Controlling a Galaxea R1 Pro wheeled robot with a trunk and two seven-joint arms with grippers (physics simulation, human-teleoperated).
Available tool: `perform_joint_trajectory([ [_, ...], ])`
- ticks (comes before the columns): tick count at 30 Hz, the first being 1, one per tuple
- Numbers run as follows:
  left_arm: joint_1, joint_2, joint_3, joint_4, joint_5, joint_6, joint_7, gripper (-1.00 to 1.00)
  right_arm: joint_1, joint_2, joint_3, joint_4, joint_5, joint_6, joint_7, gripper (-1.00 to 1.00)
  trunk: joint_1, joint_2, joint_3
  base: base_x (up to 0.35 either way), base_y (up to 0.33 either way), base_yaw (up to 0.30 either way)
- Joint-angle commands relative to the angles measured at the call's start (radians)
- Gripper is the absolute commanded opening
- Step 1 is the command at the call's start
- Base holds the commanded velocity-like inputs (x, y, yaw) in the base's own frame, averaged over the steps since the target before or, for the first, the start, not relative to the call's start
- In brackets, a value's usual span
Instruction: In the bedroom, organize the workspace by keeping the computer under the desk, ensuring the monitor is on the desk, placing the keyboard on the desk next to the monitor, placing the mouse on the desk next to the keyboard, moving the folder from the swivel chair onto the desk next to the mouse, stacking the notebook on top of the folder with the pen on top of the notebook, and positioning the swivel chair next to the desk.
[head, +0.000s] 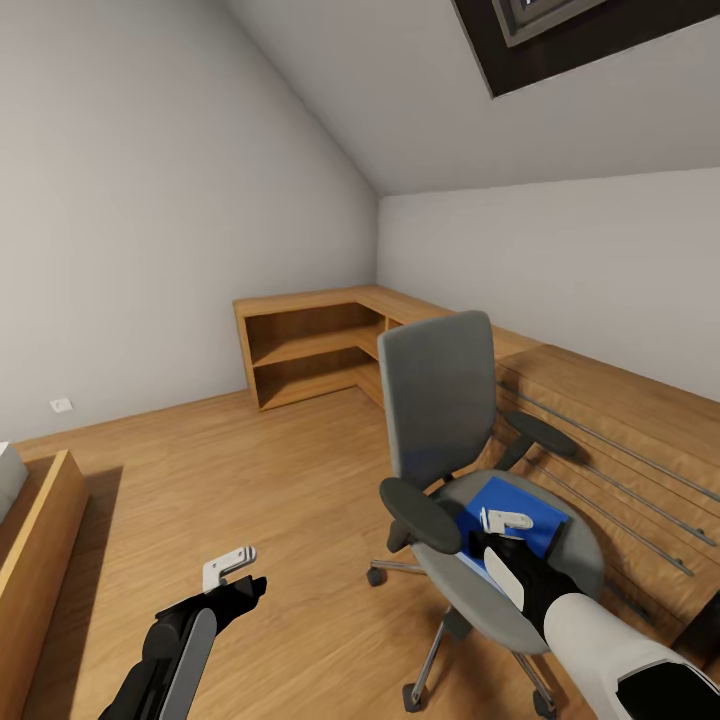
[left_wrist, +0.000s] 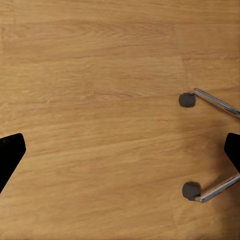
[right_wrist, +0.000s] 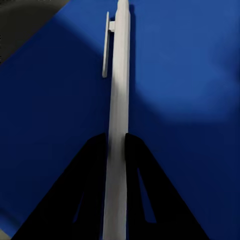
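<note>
The right end effector (head: 505, 521) was down over the seat of the swivel chair (head: 440, 400), its fingers (right_wrist: 90, 190) pressed against both sides of the pen (right_wrist: 119, 100). In the right wrist view the white shaft ran straight out between the two dark fingers, its clip standing off one side near the far end; the near end of the pen was cut off at the picture's edge. Directly beneath the end effector lay the blue folder (head: 520, 515) on the chair seat. In the head view the end effector and wrist covered the near part of the folder, and the pen itself could not be made out there. Whether the pen touched the folder or was held just clear of it could not be determined. A strip of dark surface showed beyond one corner of the folder in the right wrist view; it was too little to identify.

The left end effector (head: 232, 568) hung over bare wooden floor (left_wrist: 100, 100), well apart from the chair, with its fingers spread wide and nothing between them. In the left wrist view the fingertips (left_wrist: 10, 152) showed at opposite edges, largely cut off. To its right lay two castors on chrome legs of the chair base.

The chair's near armrest stood just beside the right end effector. Beyond the chair's back ran low wooden shelving (head: 310, 345) along the walls into the corner. A wooden frame (head: 35, 545) was cut off at the far side of the left end effector.
</note>
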Motion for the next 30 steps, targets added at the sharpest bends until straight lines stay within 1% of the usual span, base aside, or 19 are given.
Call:
perform_joint_trajectory([
  [1, -0.001, -0.001, 0.001, -0.001, 0.011, 0.004, 0.007, 1.0, 0.0, -0.001, 0.008, -0.003, -0.01, 0.005, -0.008, -1.0, 0.0, 0.0, -0.001, 0.0, 0.0, 0.0],
  [12, -0.001, -0.001, 0.001, 0.001, 0.01, 0.002, 0.007, 1.0, 0.0, -0.001, 0.008, -0.003, -0.01, 0.005, -0.008, -1.0, 0.0, 0.0, -0.001, 0.0, 0.0, 0.0],
  [17, 0.0, -0.001, 0.001, 0.003, 0.009, 0.0, 0.006, 1.0, 0.0, -0.003, 0.008, -0.003, -0.011, 0.005, -0.007, -1.0, -0.019, 0.035, 0.015, 0.0, 0.0, 0.0],
  [22, -0.001, -0.001, 0.001, 0.006, 0.009, -0.001, 0.008, 1.0, 0.0, -0.019, 0.007, -0.009, -0.012, 0.004, -0.008, -1.0, -0.038, 0.07, 0.03, 0.0, 0.0, 0.0],
  [25, -0.001, -0.002, 0.0, 0.02, 0.008, -0.001, 0.009, 1.0, 0.0, -0.024, 0.007, -0.011, -0.012, 0.004, -0.009, -1.0, -0.05, 0.091, 0.04, 0.0, 0.0, 0.0],
  [30, -0.001, -0.002, -0.017, 0.042, 0.008, -0.003, 0.01, 1.0, -0.001, -0.031, 0.007, -0.013, -0.013, 0.004, -0.009, -1.0, -0.069, 0.126, 0.055, 0.0, 0.0, 0.0],
])
